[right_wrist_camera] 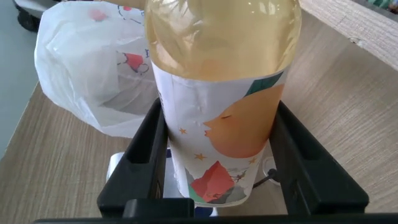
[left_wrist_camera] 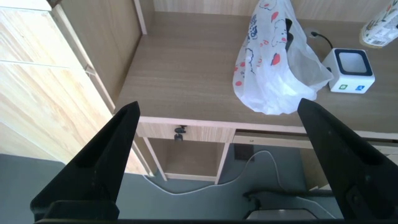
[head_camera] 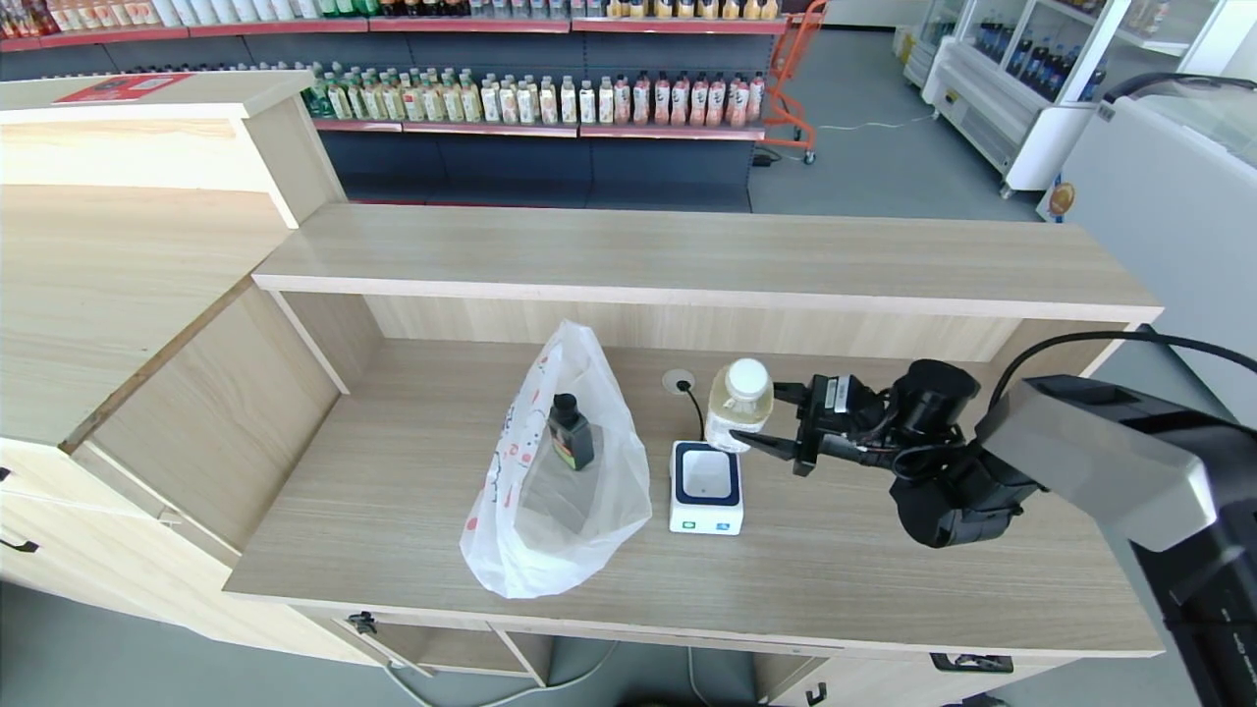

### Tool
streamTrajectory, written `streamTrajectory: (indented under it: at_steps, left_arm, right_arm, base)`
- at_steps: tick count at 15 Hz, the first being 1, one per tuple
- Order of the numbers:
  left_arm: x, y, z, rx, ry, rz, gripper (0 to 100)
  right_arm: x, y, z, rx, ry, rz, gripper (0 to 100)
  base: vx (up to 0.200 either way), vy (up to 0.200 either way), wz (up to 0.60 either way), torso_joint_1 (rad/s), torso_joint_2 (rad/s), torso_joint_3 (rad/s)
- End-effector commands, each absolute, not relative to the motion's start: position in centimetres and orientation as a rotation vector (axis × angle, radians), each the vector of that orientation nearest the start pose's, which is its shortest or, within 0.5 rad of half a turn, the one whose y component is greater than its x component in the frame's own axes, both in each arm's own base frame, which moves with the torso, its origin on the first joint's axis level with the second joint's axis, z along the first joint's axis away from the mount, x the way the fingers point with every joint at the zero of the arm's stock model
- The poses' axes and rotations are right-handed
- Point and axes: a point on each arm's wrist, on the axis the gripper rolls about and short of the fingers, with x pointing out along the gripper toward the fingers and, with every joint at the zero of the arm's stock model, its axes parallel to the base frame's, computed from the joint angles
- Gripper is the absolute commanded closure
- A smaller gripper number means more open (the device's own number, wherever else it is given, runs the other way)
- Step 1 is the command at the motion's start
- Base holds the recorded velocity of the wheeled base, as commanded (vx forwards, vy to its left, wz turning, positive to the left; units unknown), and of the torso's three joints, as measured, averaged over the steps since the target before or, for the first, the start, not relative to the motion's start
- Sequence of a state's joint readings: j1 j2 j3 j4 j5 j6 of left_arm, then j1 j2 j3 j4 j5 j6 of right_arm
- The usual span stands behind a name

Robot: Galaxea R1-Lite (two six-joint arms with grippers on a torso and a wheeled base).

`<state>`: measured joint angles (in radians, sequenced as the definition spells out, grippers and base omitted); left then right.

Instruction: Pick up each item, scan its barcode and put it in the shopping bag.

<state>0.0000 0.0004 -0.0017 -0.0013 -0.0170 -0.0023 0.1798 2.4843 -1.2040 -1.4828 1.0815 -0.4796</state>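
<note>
**Holding the drink bottle at the scanner**

The right gripper [head_camera: 764, 419] is clamping a clear bottle of pale yellow drink [head_camera: 738, 398] around its labelled middle, one finger on each side. The bottle is hanging upright just behind the white barcode scanner [head_camera: 706, 485], and its base is reaching over the scanner's far edge. The step in hand looks like the scan. To do it well, the label's barcode should be turning toward the scanner's dark window, and the fingers should be staying off the printed code. Where the code sits is not readable here. The left gripper [left_wrist_camera: 217, 109] is spread wide and holding nothing, hanging off the counter's near-left corner.

The white shopping bag [head_camera: 565, 491] with red print is standing just left of the scanner, mouth up, with a small dark bottle [head_camera: 571, 432] already inside. The bag looks limp, so a drop-in should be aiming for the open mouth.

All this is sitting on a light wood-grain checkout counter [head_camera: 884, 560] with a raised ledge [head_camera: 687, 260] behind it. The scanner's cable [head_camera: 695, 403] is running back to a grommet [head_camera: 678, 381]. Beyond, shop shelves [head_camera: 530, 98] are carrying rows of bottled drinks, and glass-fronted coolers [head_camera: 1021, 69] are standing to the right.
</note>
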Motion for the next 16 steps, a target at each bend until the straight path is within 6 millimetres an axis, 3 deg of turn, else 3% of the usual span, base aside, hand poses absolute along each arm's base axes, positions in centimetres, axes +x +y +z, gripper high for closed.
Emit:
streamTrajectory:
  at_steps: [1, 5, 12, 16]
  left_arm:
    - [-2.3, 0.0, 7.6, -0.003, -0.003, -0.017, 0]
    - [-2.3, 0.0, 7.6, -0.003, -0.003, -0.017, 0]
    - [-2.3, 0.0, 7.6, -0.003, -0.003, -0.017, 0]
    - [-2.3, 0.0, 7.6, -0.003, -0.003, -0.017, 0]
  right_arm:
    - [41.4, 9.5, 9.2, -0.451, -0.464, 1.158, 100]
    - [39.0, 10.0, 8.7, -0.3, -0.306, 1.162, 100]
    - [36.4, 14.7, 8.6, -0.066, -0.194, 1.117, 100]
    - [35.3, 14.4, 7.4, -0.028, -0.109, 1.092, 100]
  base:
    - [0.0, 0.0, 0.0, 0.0, 0.0, 0.0]
    - [0.0, 0.0, 0.0, 0.0, 0.0, 0.0]
    - [0.0, 0.0, 0.0, 0.0, 0.0, 0.0]
    - [0.0, 0.0, 0.0, 0.0, 0.0, 0.0]
